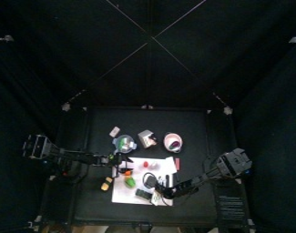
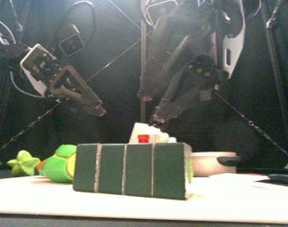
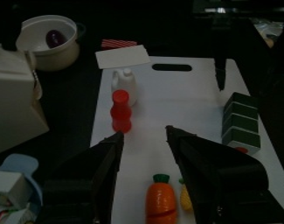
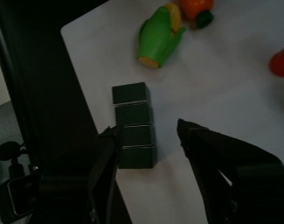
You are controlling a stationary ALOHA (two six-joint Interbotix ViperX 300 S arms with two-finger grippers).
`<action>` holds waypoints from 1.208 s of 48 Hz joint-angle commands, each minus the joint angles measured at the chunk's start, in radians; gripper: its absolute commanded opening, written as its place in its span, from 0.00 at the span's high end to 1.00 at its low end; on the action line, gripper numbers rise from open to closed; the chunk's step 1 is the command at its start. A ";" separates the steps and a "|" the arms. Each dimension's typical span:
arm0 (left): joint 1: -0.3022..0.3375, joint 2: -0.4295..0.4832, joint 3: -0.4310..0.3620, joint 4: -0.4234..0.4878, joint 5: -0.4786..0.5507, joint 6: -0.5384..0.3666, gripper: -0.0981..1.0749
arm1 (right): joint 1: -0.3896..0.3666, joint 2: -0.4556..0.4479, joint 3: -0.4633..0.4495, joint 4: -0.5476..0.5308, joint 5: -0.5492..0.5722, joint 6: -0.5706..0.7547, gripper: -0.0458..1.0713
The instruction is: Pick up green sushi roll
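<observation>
The green sushi roll (image 2: 132,168) is a dark green block of several slices lying on the white cutting board (image 3: 179,87). In the right wrist view the roll (image 4: 135,136) lies just below my right gripper (image 4: 148,129), whose jaws stand open on either side of it without touching. In the front view the right gripper (image 2: 160,115) hangs above and behind the roll. My left gripper (image 3: 143,134) is open and empty over the board, with the roll (image 3: 241,122) off to one side and a red bottle (image 3: 121,109) just ahead of it.
A green and yellow toy vegetable (image 4: 162,39) lies on the board beyond the roll, and a carrot (image 3: 164,194) under the left jaws. Off the board stand a white bowl (image 3: 48,39), a white box (image 3: 10,87) and a blue bowl (image 3: 16,166).
</observation>
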 commanded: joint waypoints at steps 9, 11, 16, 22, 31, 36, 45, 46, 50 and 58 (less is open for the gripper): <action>0.005 -0.060 0.075 -0.055 -0.087 0.003 0.21 | 0.005 0.040 -0.060 0.011 -0.028 0.000 0.19; 0.005 -0.064 0.084 -0.057 -0.087 0.003 0.21 | 0.006 0.044 -0.066 0.021 -0.028 0.000 0.18; 0.003 -0.074 0.097 -0.055 -0.089 0.003 0.21 | 0.005 0.058 -0.077 0.040 -0.026 0.000 0.18; 0.003 -0.077 0.100 -0.054 -0.089 0.005 0.21 | 0.003 0.083 -0.078 0.066 -0.002 -0.003 0.18; 0.006 -0.077 0.097 -0.057 -0.089 0.005 0.21 | 0.000 0.114 -0.081 0.078 0.003 -0.003 0.18; 0.006 -0.077 0.097 -0.057 -0.089 0.003 0.21 | 0.002 0.123 -0.087 0.078 0.000 -0.002 0.18; 0.006 -0.077 0.097 -0.057 -0.089 0.000 0.21 | -0.002 0.141 -0.089 0.075 0.005 -0.002 0.19; 0.006 -0.077 0.097 -0.057 -0.089 0.002 0.21 | -0.003 0.144 -0.089 0.074 0.005 -0.002 0.19; 0.006 -0.077 0.097 -0.057 -0.089 0.002 0.21 | -0.006 0.149 -0.089 0.078 0.006 -0.002 0.20; 0.006 -0.077 0.098 -0.057 -0.089 0.002 0.21 | -0.011 0.147 -0.091 0.071 0.008 -0.002 0.27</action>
